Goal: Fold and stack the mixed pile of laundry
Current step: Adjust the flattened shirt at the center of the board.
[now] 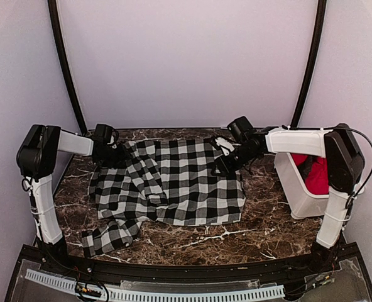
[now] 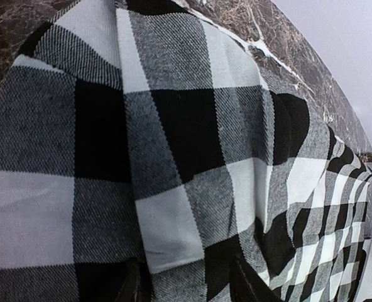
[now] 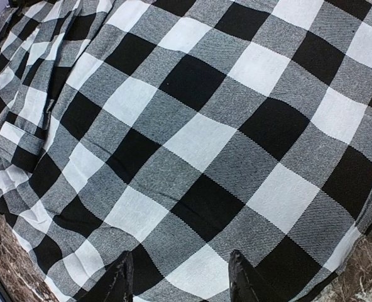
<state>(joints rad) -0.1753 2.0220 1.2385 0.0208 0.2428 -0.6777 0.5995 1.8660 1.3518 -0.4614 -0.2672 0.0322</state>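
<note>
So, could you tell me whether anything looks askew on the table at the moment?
The checked shirt lies rumpled along its left side, one sleeve trailing crumpled toward the near-left corner. The red garment sits in the white bin.

Can't make out any readable text, labels or numbers anywhere tbh, not on the checked garment [image 1: 173,182] and not on the white bin [image 1: 297,189] either.

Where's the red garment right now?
Top view, far right: the red garment lies inside the white bin, just right of the checked shirt spread on the marble table.
</note>
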